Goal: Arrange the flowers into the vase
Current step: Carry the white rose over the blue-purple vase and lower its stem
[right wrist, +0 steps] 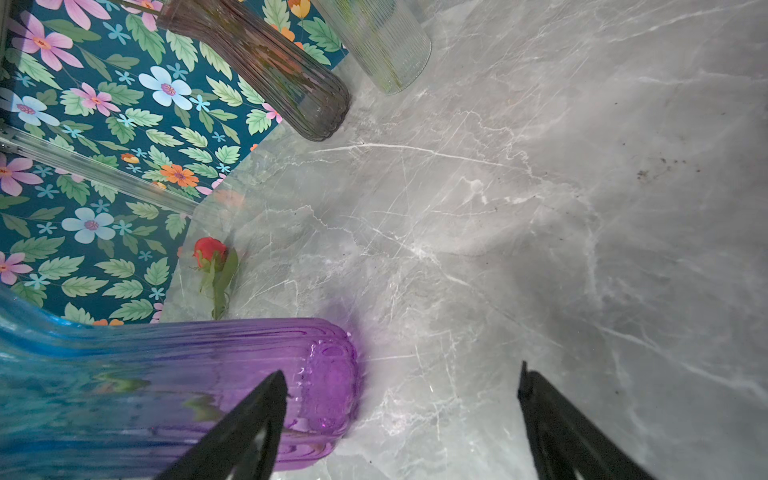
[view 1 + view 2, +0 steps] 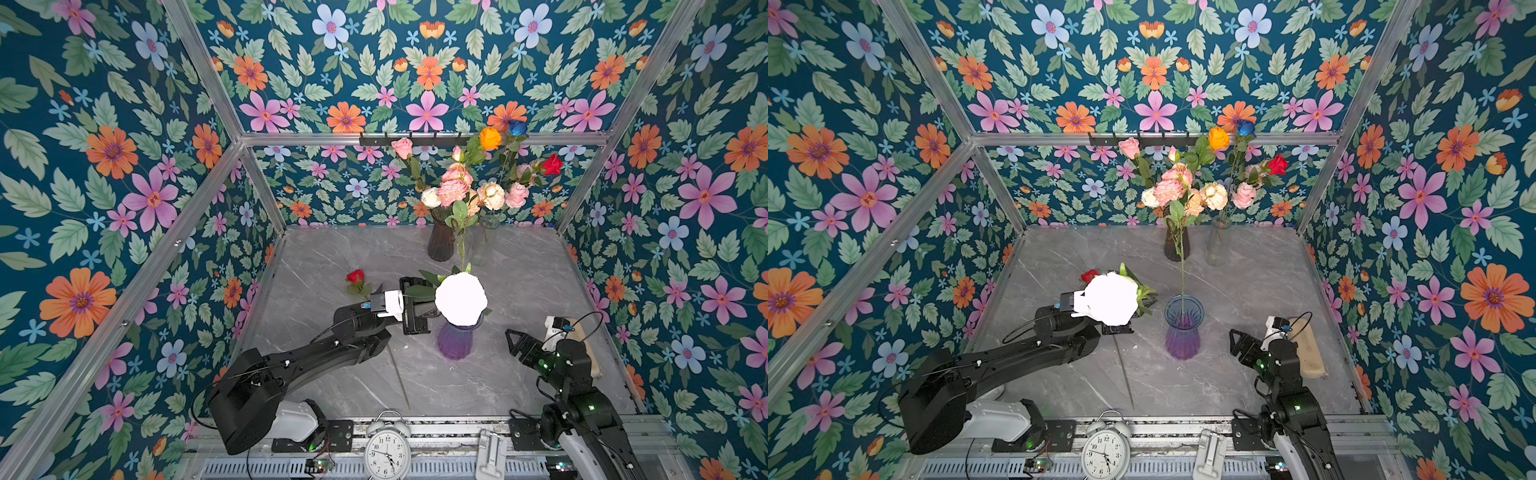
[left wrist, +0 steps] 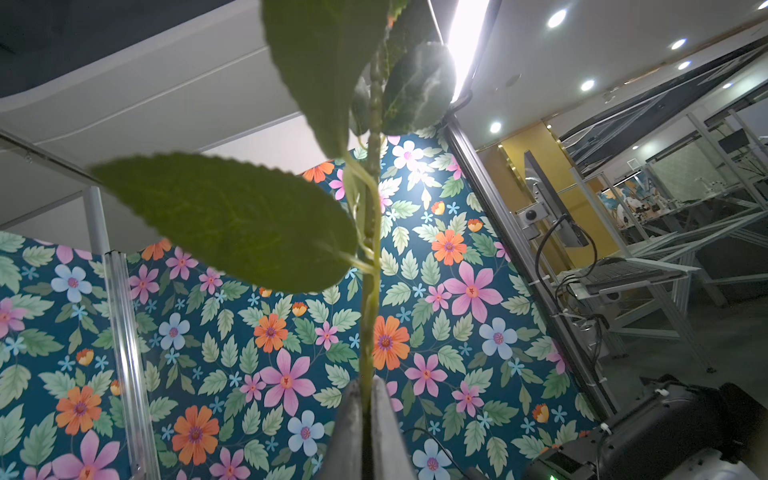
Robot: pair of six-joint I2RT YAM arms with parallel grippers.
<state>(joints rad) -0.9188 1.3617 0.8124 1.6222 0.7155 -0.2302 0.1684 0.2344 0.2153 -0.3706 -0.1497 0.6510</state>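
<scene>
— White flower [image 2: 1111,299] is up high; left gripper [image 3: 366,386] pinches its stem tight, lower end outside the blue-purple vase [image 2: 1183,332].
— It should raise more, centre over the rim, then lower straight. Right gripper [image 1: 401,370] gapes empty nearby.

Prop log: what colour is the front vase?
The front vase is blue-rimmed, fading to purple; clearest in right wrist view.
</scene>
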